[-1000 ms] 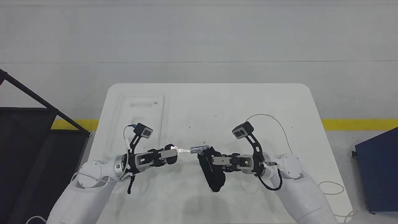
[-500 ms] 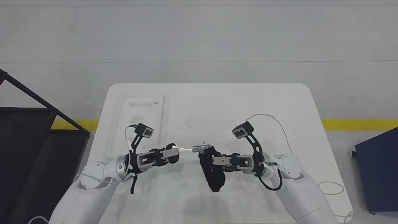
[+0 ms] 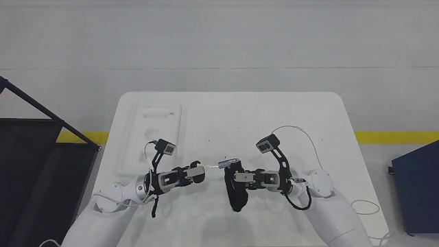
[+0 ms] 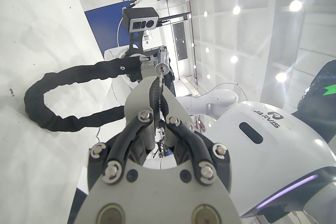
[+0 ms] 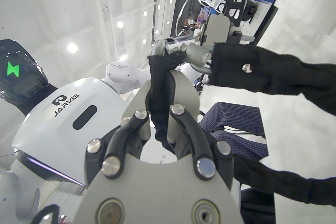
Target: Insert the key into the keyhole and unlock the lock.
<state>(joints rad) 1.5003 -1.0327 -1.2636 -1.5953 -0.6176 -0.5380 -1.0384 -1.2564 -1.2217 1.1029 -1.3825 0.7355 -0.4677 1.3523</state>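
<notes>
Steel key (image 4: 159, 81), pinched in the left jaws, lies in line with the keyhole (image 4: 160, 68), tip at its mouth; right jaws clamp the black-sleeved cable lock (image 5: 236, 72).

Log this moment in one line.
left gripper: shut on key | right gripper: shut on lock | key: tip at keyhole

Top camera looks down on the white table (image 3: 274, 116). Close wrist cameras face each other, sharing the silver cylinder lock (image 4: 160, 68)
</notes>
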